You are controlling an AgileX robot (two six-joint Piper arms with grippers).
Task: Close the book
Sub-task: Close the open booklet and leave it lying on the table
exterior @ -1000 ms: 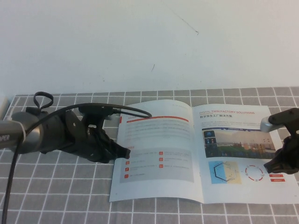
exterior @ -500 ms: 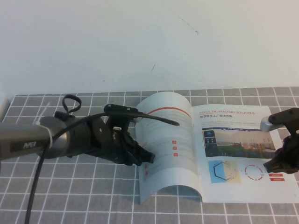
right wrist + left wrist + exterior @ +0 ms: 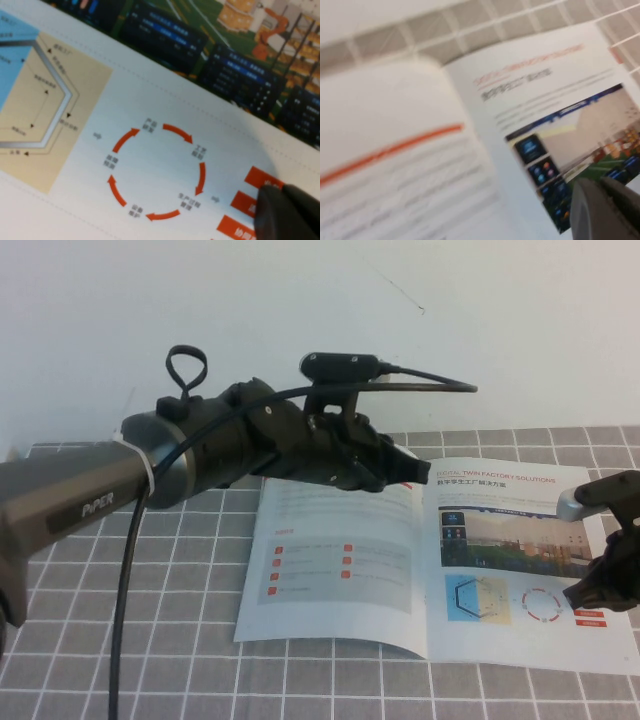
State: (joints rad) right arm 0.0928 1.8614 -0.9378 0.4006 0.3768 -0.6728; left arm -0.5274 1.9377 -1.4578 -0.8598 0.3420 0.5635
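The book [image 3: 340,560] lies open and flat on the checked counter [image 3: 120,640], filling the lower middle and lower right of the high view, with both pages face up and the fold running down just right of centre. So the closing is not yet done.

The left claw [image 3: 418,473] hangs above the top of the fold, in the middle of the frame, at the end of an arm that reaches in from the left and crosses over the upper part of the left page. I cannot tell whether it is open or closed, or whether it has hold of any paper (its own camera shows both pages and the fold, but only the dark fingertips at the lower right). It is probably there because the fold is where a leaf swings over.

The right claw [image 3: 580,595] sits at the right edge of the frame, down on the outer margin of the right page beside the red labels. Its own view shows a dark tip touching the paper; open or closed, I cannot tell. Most likely it pins the book so it will not slide while the other arm works. It would have to clear off before the left half can fold down onto that page.
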